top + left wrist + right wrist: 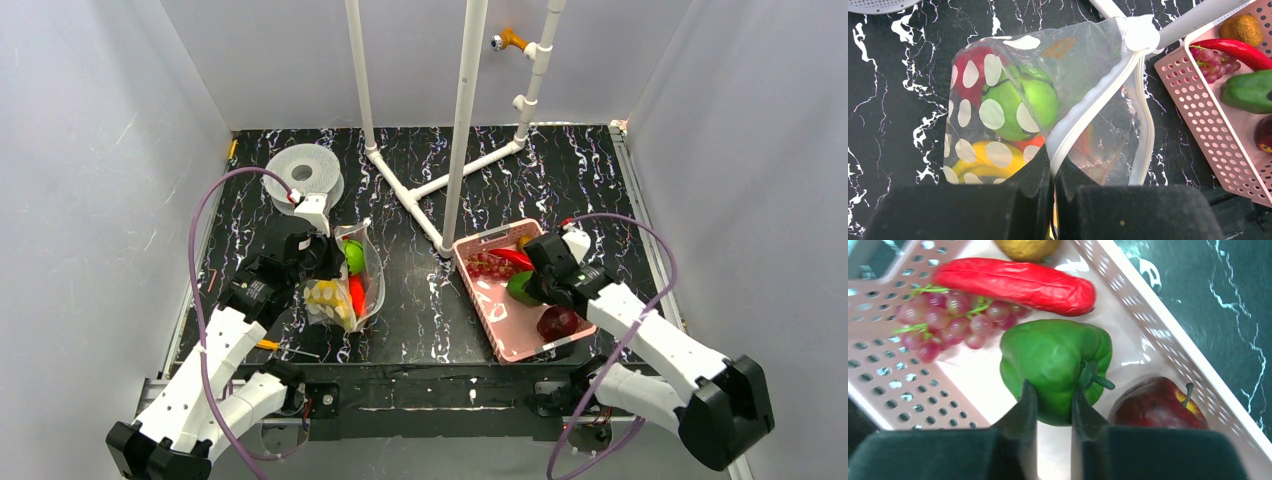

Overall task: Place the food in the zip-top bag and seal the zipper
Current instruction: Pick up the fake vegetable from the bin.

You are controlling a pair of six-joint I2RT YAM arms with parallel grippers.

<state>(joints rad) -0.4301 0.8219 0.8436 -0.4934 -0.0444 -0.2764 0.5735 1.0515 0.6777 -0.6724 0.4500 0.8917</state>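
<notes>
The dotted clear zip-top bag (998, 115) lies on the black table with its mouth held up. My left gripper (1053, 165) is shut on its white zipper strip (1088, 115). Inside the bag are a green fruit (1018, 105), a yellow banana (983, 160) and red pieces. In the top view the bag (355, 275) sits left of centre. My right gripper (1054, 392) is inside the pink basket (1158, 320), its fingers nearly shut over a green pepper (1055, 355). Around the pepper lie a red chilli (1013, 282), grapes (943, 320) and a dark red apple (1158, 405).
A grey-white spool (303, 170) stands behind the left arm. A white pipe frame (440, 190) rises from the table's middle, its foot touching the basket's (480, 310) far corner. Grey walls close in the table on three sides.
</notes>
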